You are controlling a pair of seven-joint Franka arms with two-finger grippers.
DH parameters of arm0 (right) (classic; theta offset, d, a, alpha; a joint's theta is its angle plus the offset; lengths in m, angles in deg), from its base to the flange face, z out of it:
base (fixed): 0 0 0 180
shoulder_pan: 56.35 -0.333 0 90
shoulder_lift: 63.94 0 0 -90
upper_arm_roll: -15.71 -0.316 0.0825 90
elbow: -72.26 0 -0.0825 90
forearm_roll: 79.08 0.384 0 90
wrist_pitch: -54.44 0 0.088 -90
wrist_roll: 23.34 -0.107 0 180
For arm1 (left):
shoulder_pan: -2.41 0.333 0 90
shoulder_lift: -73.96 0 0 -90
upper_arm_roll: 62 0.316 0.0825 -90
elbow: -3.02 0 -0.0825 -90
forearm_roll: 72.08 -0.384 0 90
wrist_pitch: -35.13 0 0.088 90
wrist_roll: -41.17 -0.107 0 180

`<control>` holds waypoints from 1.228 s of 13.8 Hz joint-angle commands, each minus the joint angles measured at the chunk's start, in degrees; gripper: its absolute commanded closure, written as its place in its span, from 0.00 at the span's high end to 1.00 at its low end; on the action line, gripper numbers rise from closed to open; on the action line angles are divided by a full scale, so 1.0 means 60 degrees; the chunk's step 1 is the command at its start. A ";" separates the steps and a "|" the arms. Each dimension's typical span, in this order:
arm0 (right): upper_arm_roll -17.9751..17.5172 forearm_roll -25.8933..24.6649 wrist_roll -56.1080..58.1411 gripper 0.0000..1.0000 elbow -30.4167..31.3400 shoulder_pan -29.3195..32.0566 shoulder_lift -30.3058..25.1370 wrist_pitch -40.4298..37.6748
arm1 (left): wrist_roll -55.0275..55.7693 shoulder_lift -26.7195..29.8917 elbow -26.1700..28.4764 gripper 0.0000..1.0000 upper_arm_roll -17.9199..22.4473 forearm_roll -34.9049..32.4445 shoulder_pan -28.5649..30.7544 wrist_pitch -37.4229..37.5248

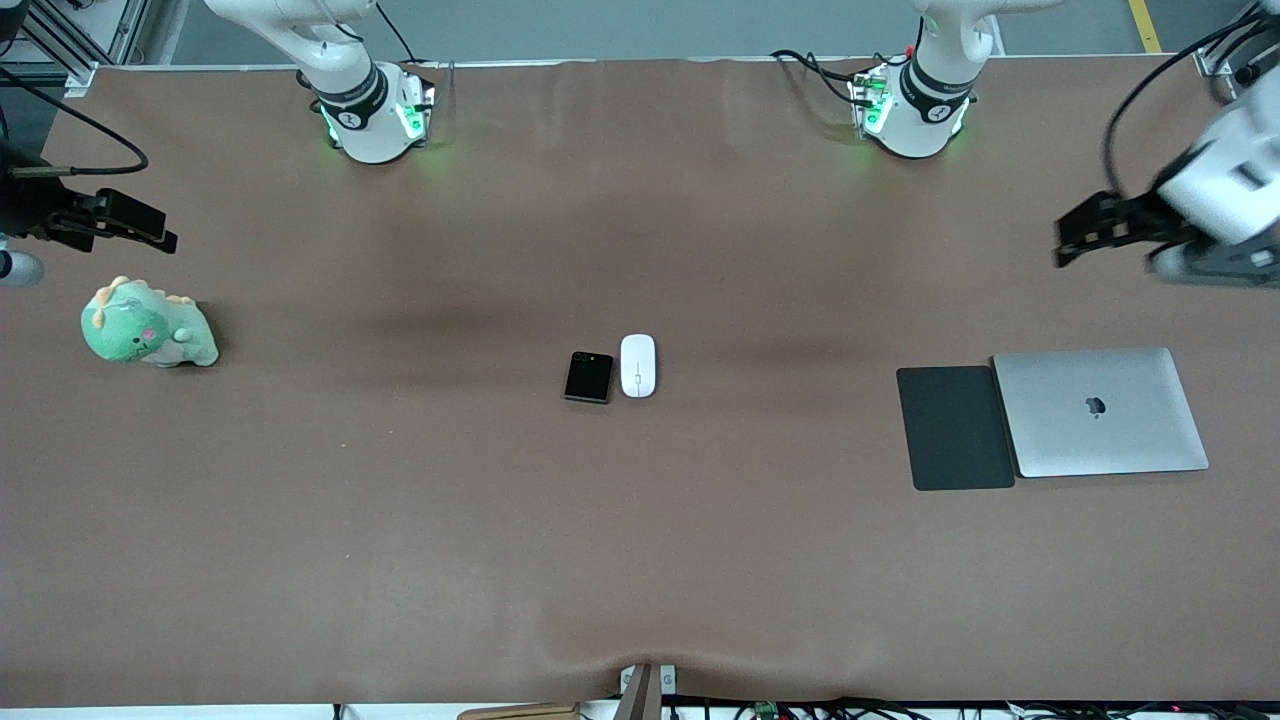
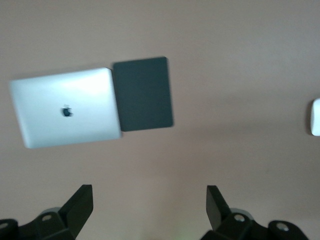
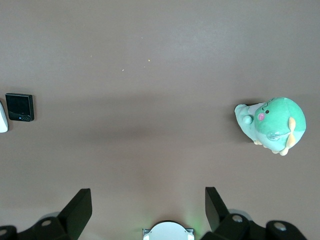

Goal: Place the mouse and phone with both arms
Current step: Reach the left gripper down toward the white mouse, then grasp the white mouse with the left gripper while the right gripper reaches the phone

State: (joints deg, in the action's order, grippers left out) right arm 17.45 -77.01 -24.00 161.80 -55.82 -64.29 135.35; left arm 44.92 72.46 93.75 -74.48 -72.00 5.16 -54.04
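Frame edges crop the mouse (image 2: 315, 117) in both wrist views.

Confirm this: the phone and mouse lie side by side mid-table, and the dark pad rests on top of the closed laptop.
Not quite. The phone and mouse do lie side by side, but the front view shows the dark pad flat on the table beside the closed laptop, not on it.

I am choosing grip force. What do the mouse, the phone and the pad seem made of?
Mouse: probably hard plastic, glossy white shell. Phone: likely glass or plastic, shiny black face. Pad: matte dark grey, flat, reflecting nothing; perhaps fabric or rubber.
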 commanded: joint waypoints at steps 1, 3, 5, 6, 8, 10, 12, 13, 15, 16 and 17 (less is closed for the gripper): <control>-0.0026 -0.0024 -0.0050 1.00 -0.0042 -0.0014 0.0014 0.0022 | 0.0883 -0.1065 -0.0179 1.00 -0.0760 -0.0013 -0.0485 -0.0545; -0.0026 -0.0024 -0.0080 1.00 -0.0042 -0.0058 0.0014 0.0022 | 0.1104 -0.1798 -0.0179 1.00 -0.0805 -0.0101 -0.1391 -0.1218; -0.0026 -0.0024 -0.0109 1.00 -0.0042 -0.0116 0.0028 0.0022 | 0.2052 -0.2486 -0.0209 1.00 -0.0805 -0.0101 -0.2081 -0.2023; -0.0026 -0.0024 -0.0109 1.00 -0.0042 -0.0174 0.0029 0.0022 | 0.2347 -0.2881 -0.0223 1.00 -0.0820 -0.0101 -0.2403 -0.2448; -0.0026 -0.0024 -0.0124 1.00 -0.0056 -0.0248 0.0101 0.0036 | 0.3034 -0.3716 -0.0296 1.00 -0.0791 -0.0087 -0.3223 -0.3312; -0.0026 -0.0024 -0.0124 1.00 -0.0056 -0.0350 0.0146 0.0152 | 0.4176 -0.4493 -0.0414 1.00 -0.0776 -0.0203 -0.3853 -0.4454; -0.0026 -0.0024 -0.0182 1.00 -0.0071 -0.0467 0.0277 0.0285 | 0.4983 -0.5254 -0.0647 1.00 -0.0761 -0.0627 -0.4469 -0.5334; -0.0026 -0.0009 -0.0327 1.00 -0.0071 -0.0555 0.0278 0.0314 | 0.5335 -0.5708 -0.0924 1.00 -0.0747 -0.0759 -0.4747 -0.5483; -0.0026 -0.0009 -0.0722 1.00 -0.0056 -0.0891 0.0292 0.0300 | 0.6314 -0.6559 -0.1612 1.00 -0.0572 -0.1139 -0.5479 -0.5514; -0.0026 -0.0009 -0.0855 1.00 -0.0056 -0.0994 0.0292 0.0300 | 0.6711 -0.6823 -0.1745 1.00 -0.0412 -0.1301 -0.5700 -0.5587; -0.0026 -0.0009 -0.0900 1.00 -0.0056 -0.1082 0.0321 0.0300 | 0.6860 -0.7058 -0.1834 1.00 -0.0381 -0.1332 -0.5847 -0.5805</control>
State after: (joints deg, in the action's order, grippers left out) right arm 17.03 -77.01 -27.44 161.83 -60.84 -62.48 137.13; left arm 83.07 34.12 87.19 -78.15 -78.19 -27.69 -88.17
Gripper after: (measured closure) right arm 0.000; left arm 0.000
